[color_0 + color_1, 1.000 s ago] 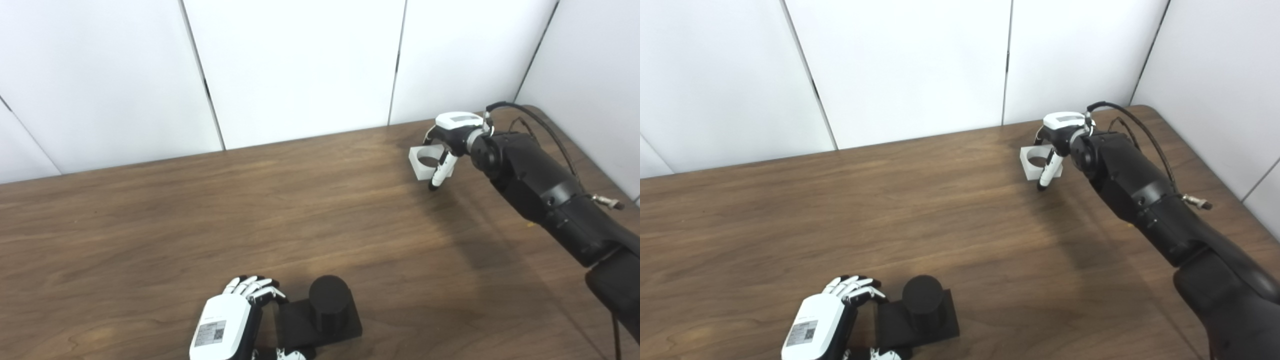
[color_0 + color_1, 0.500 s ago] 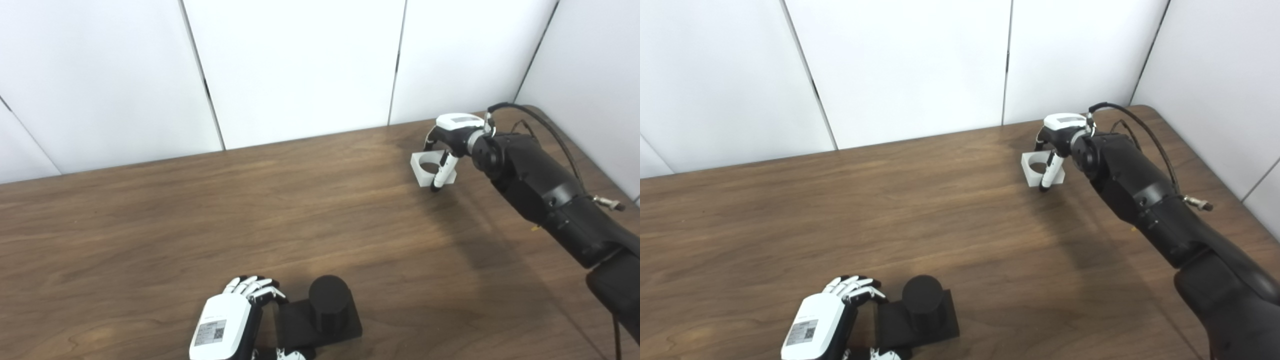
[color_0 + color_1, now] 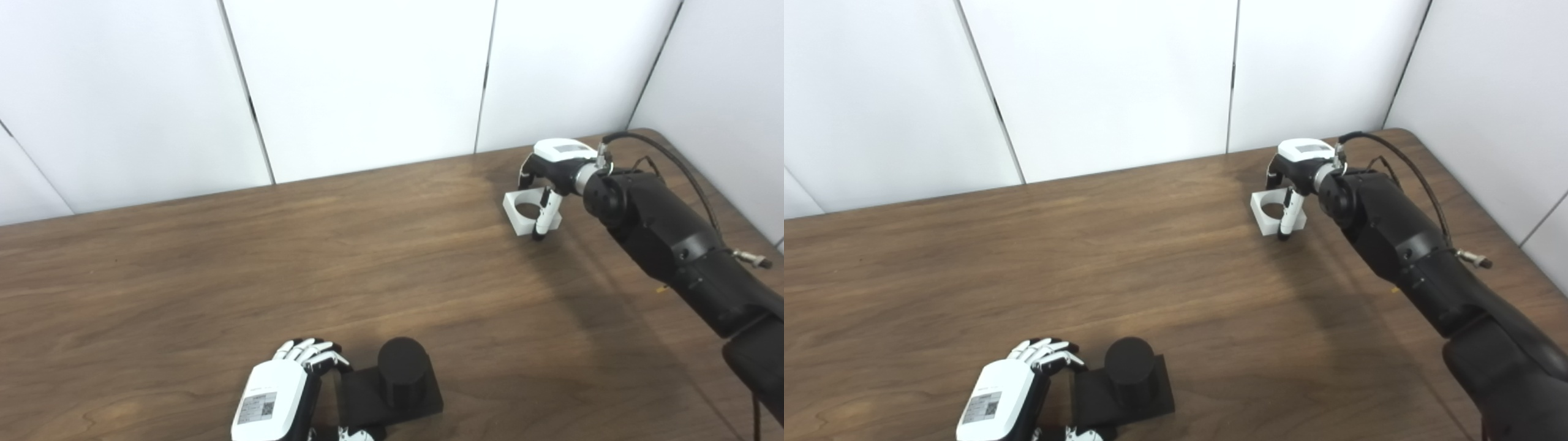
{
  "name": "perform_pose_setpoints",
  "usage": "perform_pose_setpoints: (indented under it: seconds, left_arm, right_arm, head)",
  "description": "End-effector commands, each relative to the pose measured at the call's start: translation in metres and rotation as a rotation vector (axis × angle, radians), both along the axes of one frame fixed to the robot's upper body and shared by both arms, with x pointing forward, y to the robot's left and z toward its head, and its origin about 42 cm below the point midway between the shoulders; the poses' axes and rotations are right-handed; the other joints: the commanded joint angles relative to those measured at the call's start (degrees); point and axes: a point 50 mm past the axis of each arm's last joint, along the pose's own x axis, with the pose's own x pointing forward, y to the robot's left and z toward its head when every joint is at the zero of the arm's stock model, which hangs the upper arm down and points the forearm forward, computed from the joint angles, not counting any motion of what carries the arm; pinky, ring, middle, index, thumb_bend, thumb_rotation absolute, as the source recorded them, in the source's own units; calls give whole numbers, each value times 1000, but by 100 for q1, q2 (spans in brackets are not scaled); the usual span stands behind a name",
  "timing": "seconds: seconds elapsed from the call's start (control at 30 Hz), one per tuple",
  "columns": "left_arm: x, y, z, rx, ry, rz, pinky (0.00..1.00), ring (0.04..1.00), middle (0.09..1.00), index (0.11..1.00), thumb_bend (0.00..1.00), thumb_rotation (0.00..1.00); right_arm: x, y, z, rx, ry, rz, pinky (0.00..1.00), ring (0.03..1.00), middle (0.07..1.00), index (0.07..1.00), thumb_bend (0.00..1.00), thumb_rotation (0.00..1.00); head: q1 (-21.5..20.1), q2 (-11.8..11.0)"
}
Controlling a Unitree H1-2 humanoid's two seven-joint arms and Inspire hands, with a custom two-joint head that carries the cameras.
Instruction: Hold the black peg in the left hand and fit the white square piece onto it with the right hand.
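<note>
Tabletop (image 3: 245,257), right hand (image 3: 548,168) arched downward

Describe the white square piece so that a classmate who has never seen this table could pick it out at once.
Start at the far right corner of the wooden table, where the right hand reaches in. The white square piece sits under its fingers. It is the only white block here, with a round hole through its middle, unlike the solid black peg near the front edge.
</note>
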Motion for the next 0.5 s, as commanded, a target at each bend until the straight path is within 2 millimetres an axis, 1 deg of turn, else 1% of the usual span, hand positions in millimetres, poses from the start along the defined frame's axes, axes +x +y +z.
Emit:
perform_pose_setpoints:
  seconds: [0.0, 0.1, 0.2, 0.33, 0.47]
  left_arm:
    - [-14, 10, -22, 104, 127, 4, 903, 838, 785, 486, 520, 46]
    - [-14, 9, -22, 106, 124, 2, 898, 834, 784, 486, 520, 46]
    - [-13, 9, -22, 109, 125, 2, 898, 835, 785, 486, 520, 46]
    - [-12, 8, -22, 110, 125, 3, 897, 833, 786, 486, 520, 46]
    - [-12, 6, -22, 115, 124, 5, 898, 833, 786, 486, 520, 47]
  right_arm:
    - [3, -1, 29, -9, -94, 30, 807, 827, 764, 486, 523, 130]
    - [-3, 4, 36, -16, -122, 70, 786, 827, 760, 484, 524, 133]
    - [-12, 15, 49, -40, -150, 143, 779, 820, 749, 484, 525, 134]
    - [-29, 35, 68, -56, -145, 225, 802, 829, 752, 484, 524, 134]
    - [-53, 58, 84, -70, -172, 324, 830, 815, 752, 484, 524, 135]
  head:
    - [25, 21]
    - [38, 38]
    - [46, 49]
    - [74, 71]
    - [100, 98]
